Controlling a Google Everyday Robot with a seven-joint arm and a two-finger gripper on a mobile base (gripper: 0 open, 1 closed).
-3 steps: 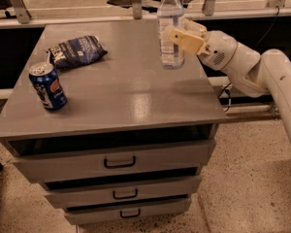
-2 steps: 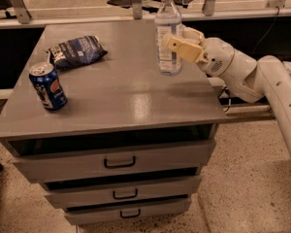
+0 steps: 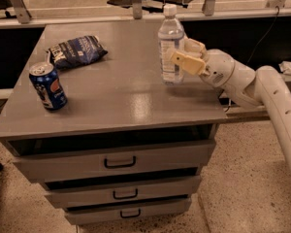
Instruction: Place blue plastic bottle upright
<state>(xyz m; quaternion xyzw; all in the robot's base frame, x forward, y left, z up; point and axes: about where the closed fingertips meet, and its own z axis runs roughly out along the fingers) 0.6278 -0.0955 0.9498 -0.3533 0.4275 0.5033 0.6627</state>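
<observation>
The blue plastic bottle (image 3: 169, 38) is clear and ribbed, with a white cap and a pale label. It stands upright at the right side of the grey table top (image 3: 121, 96), its base at or just above the surface. My gripper (image 3: 180, 53) reaches in from the right and is shut on the bottle's middle. One tan finger (image 3: 186, 63) is in front of the bottle and the other is behind it. The white arm (image 3: 262, 89) extends off to the right.
A dark blue soda can (image 3: 48, 85) stands near the table's front left edge. A dark blue snack bag (image 3: 75, 50) lies at the back left. Three drawers (image 3: 119, 163) sit below the top. A rail and chair legs lie behind the table.
The gripper has brought the bottle down and toward the front of the table, still upright.
</observation>
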